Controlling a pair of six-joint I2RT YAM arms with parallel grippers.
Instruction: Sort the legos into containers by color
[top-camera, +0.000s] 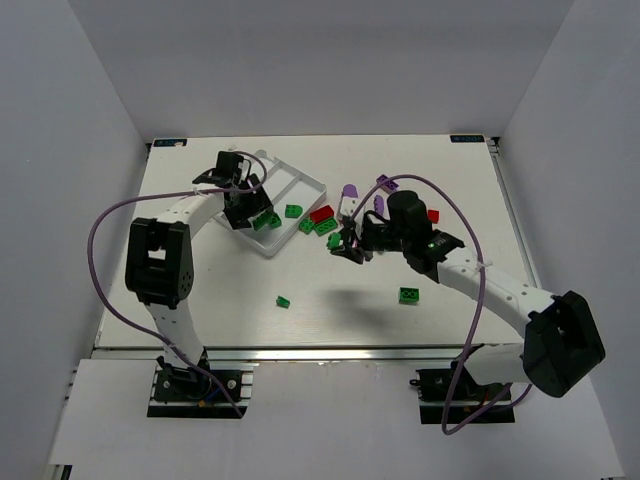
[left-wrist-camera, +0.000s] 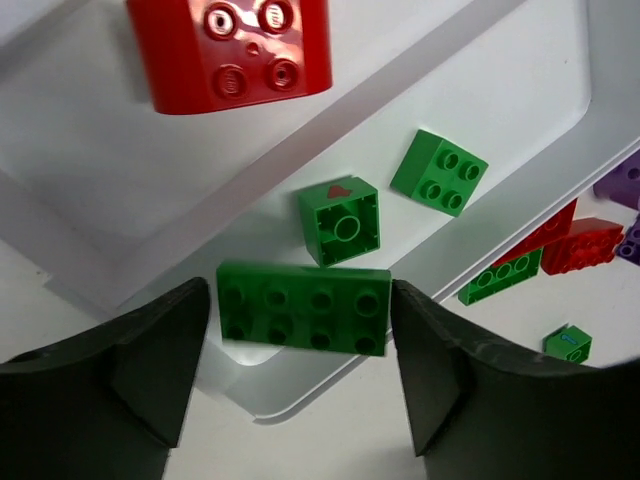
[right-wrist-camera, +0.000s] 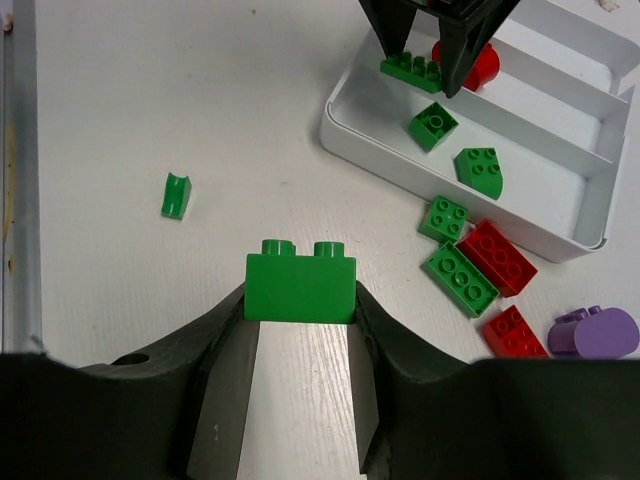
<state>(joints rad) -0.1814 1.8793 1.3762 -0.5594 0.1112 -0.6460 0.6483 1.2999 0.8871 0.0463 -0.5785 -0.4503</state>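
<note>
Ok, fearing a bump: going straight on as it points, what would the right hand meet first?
Probably the bare table beside the tray, its held green brick touching first; depth is unclear.

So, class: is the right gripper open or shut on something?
Shut on a green brick, clamped from both sides by the right gripper.

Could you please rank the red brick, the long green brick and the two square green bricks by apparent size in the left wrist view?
1. red brick, partly cropped.
2. long green brick, possibly nearer the camera.
3. triangle-marked green brick and plain square green brick: alike, unranked.
</note>
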